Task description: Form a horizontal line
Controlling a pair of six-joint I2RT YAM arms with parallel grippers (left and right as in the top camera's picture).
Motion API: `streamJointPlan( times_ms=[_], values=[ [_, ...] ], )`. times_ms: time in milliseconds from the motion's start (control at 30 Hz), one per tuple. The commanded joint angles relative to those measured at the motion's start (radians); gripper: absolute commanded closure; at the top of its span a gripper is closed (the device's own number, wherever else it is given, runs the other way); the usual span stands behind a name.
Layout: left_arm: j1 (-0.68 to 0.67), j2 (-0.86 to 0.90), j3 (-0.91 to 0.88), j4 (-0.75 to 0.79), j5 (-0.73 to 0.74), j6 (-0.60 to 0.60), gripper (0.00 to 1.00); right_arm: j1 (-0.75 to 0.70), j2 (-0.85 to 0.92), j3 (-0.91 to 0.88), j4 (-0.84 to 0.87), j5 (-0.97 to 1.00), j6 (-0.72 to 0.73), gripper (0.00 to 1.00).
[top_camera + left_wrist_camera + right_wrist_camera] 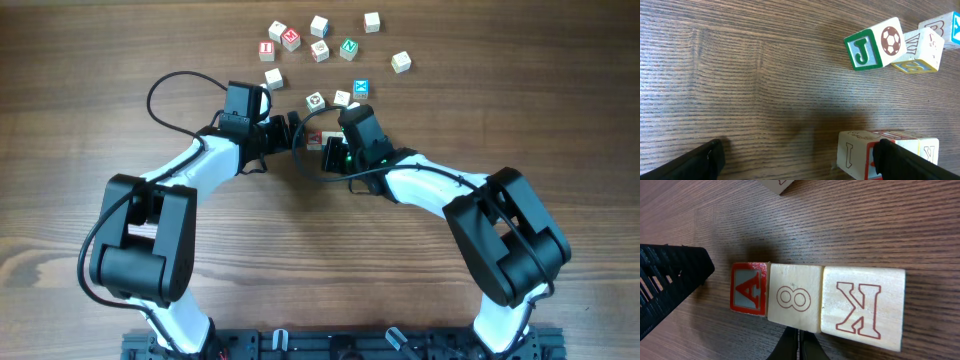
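Observation:
The horizontal line (805, 300) is three touching cubes in the right wrist view: a red-framed A cube (749, 294), an 8 cube (794, 297) and a K cube (862, 302). My right gripper (799, 342) is shut and empty, its tips just below the 8 cube. My left gripper (797, 152) stands open. Its right finger (910, 160) overlaps the line's end cube (855, 152), and the rest of the gap holds nothing. From overhead, both grippers stand apart by the line (316, 139), which stays partly in view.
Several loose letter cubes lie at the table's far side, among them a green one (348, 47) and a blue one (360, 89). A J cube with a football picture (872, 44) and a W cube (920, 50) sit close beyond the left gripper.

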Motion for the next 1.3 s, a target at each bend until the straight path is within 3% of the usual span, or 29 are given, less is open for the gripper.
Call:
streamJointPlan(
  times_ms=[0,333,600,833,1267],
  values=[
    [0.018,0.114,-0.083,-0.072,-0.108,-0.006,0.0,0.008,0.011,-0.008,-0.001,-0.011,-0.023,0.96],
    [0.018,0.114,-0.083,-0.072,-0.108,-0.006,0.0,0.008,-0.109,-0.008,-0.122,0.015,-0.065,0.96],
    [0.018,0.114,-0.083,-0.072,-0.108,-0.006,0.0,0.008,-0.219,-0.008,-0.231,0.211,-0.054,0.95],
    [0.018,0.114,-0.083,-0.071,-0.118,-0.006,0.0,-0.005,-0.219,-0.008,-0.241,0.311,0.016,0.95],
    [0.018,0.114,-0.083,0.015,-0.117,-0.007,0.0,-0.115,-0.169,-0.008,-0.236,0.267,0.011,0.96]
  ],
)
